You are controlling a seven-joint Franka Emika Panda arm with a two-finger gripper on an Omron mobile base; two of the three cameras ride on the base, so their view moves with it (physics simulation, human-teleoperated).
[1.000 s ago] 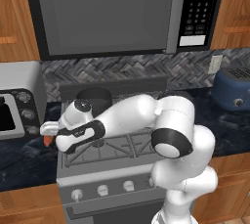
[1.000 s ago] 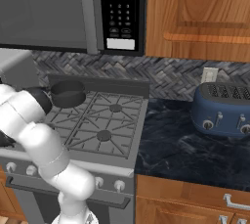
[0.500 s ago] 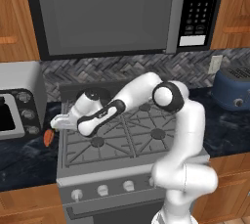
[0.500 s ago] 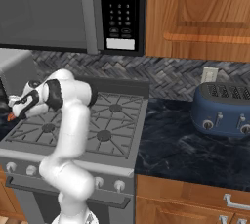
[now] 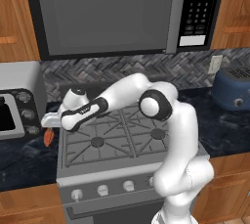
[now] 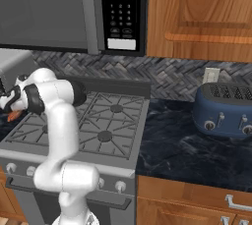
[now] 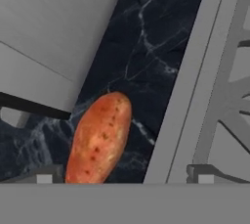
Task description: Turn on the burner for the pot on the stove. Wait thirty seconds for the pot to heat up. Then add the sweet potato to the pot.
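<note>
Orange-red and speckled, the sweet potato (image 7: 100,138) lies on the dark marble counter (image 7: 146,37) in the narrow strip between the toaster oven (image 7: 53,32) and the left edge of the stove (image 7: 195,96), touching neither as far as the hand view shows. The gripper (image 5: 49,120) hangs above it with its jaws spread wide and nothing between them; one dark fingertip (image 7: 43,175) sits left of the vegetable's near end and the other lies over toward the stove's rim. The potato is off-centre between them, close to the left finger, so a straight descent could set that finger on top of it and roll it away, or pinch only one end and let it swing out of the grip. The right finger could also catch the raised stove edge on the way down. In the left base view the pot (image 5: 78,96) at the back left of the stove is mostly hidden behind the forearm, so whether its burner is lit cannot be told; dropping the potato into a cold pot would spoil the order.
</note>
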